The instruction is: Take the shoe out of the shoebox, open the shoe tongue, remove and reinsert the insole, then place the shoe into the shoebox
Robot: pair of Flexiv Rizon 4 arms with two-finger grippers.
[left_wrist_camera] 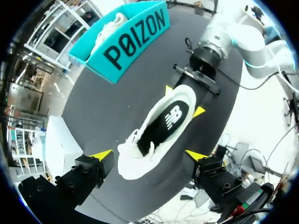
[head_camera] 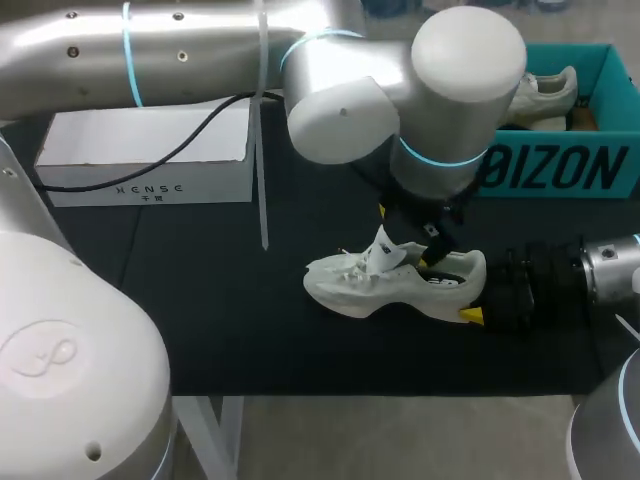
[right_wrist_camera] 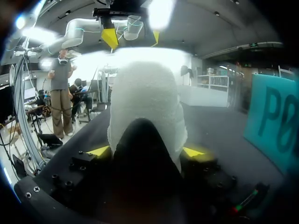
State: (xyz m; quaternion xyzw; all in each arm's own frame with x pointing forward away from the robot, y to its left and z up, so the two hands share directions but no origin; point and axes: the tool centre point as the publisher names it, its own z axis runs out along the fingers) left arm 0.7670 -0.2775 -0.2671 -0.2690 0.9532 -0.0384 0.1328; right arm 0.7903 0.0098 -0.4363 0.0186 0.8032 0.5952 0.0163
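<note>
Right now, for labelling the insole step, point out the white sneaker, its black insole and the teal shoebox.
white sneaker (head_camera: 385, 285), head view, midfoot side.
black insole (left_wrist_camera: 164, 122), left wrist view, its middle.
teal shoebox (head_camera: 560, 170), head view, front wall.

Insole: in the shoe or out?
In. Left wrist view shows the black insole lying inside the white shoe, which the right gripper holds at the heel. Whether it is fully seated, cannot tell.
</note>
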